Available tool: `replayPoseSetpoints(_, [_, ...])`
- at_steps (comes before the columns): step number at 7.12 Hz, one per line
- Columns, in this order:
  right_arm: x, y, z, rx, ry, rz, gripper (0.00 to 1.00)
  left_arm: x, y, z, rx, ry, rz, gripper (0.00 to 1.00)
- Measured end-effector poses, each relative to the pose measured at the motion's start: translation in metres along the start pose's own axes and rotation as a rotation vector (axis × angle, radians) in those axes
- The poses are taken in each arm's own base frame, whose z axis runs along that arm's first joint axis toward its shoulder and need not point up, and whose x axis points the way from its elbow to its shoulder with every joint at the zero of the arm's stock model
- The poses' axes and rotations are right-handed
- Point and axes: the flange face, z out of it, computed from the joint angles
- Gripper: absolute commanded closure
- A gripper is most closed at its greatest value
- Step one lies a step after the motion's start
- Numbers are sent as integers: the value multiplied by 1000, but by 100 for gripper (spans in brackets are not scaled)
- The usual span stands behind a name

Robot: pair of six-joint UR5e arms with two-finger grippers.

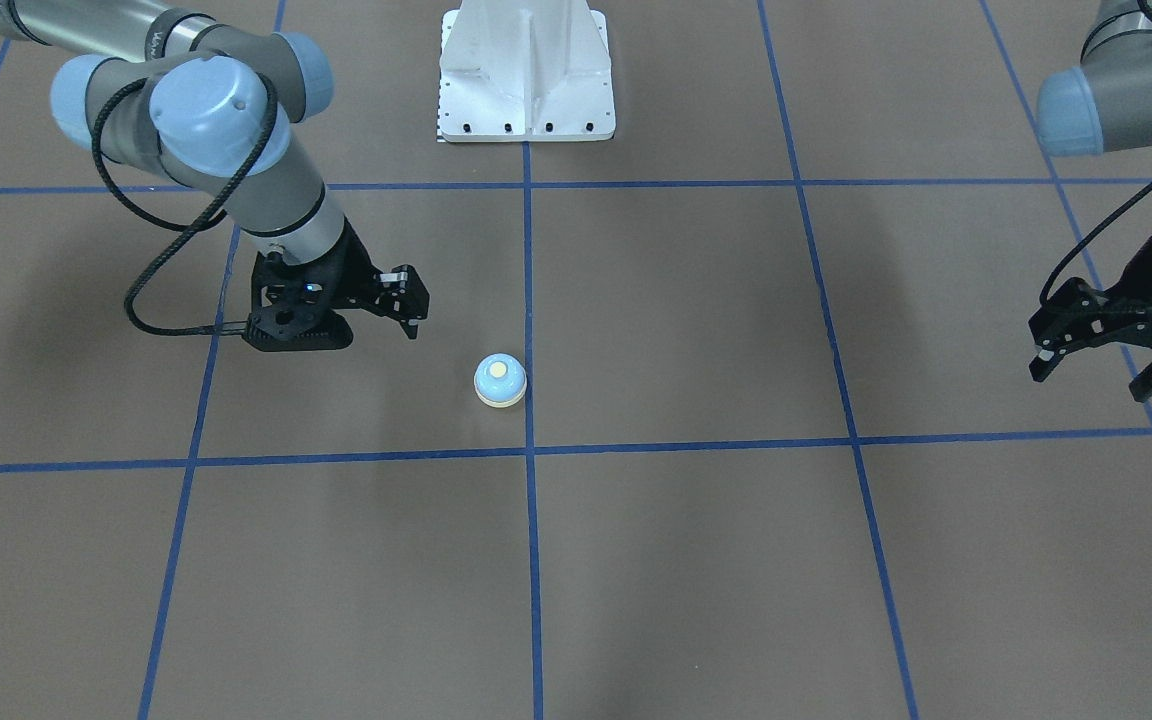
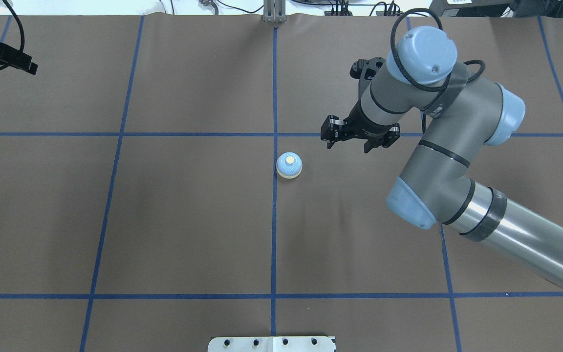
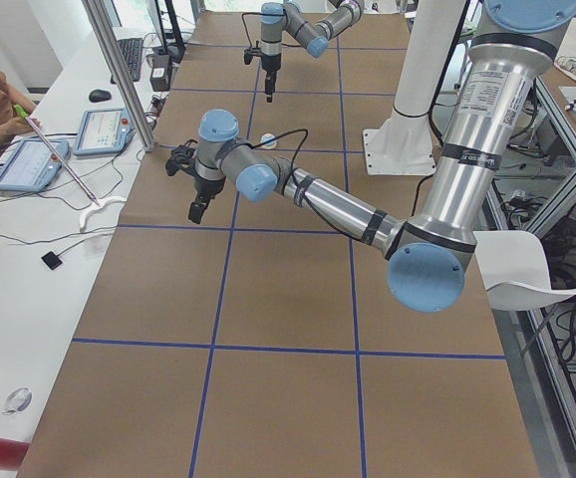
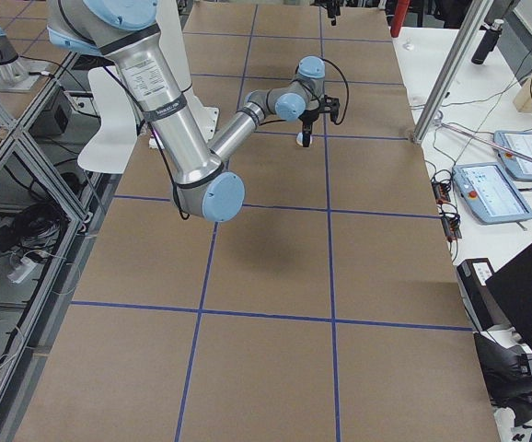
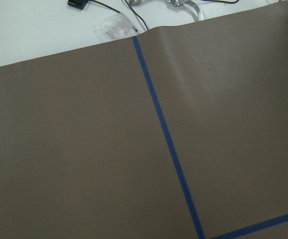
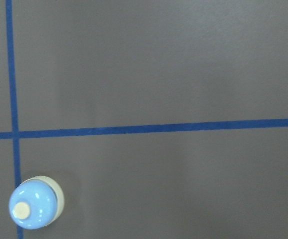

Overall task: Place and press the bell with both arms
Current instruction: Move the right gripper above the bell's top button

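The bell [image 1: 500,381] is a light-blue dome with a cream rim and button. It stands upright on the brown table, right beside a blue tape line, near the middle [image 2: 289,165]. It shows at the lower left of the right wrist view [image 6: 34,209]. My right gripper [image 2: 349,145] is open and empty. It hovers a short way from the bell, apart from it [image 1: 414,322]. My left gripper [image 1: 1094,378] is open and empty, far off at the table's side. The left wrist view shows table, tape and the white bench with cables.
The white bolted pedestal [image 1: 526,70] stands at the robot's edge of the table [image 2: 271,343]. Blue tape lines [image 2: 274,220] split the brown table into squares. Tablets and cables lie on the white bench [image 3: 59,159] beyond the table's left end.
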Motion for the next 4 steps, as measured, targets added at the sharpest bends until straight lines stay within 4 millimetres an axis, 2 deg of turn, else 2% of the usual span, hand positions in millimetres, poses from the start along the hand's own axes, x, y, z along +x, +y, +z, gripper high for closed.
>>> replayPoseSetpoints(2, [-43, -8, 26, -15, 25, 3, 58, -10, 11, 0, -12, -6, 10, 0])
replayPoseSetpoints(4, [-69, -4, 44, -13, 46, -11, 63, -26, 21, 1, -63, -38, 1, 0])
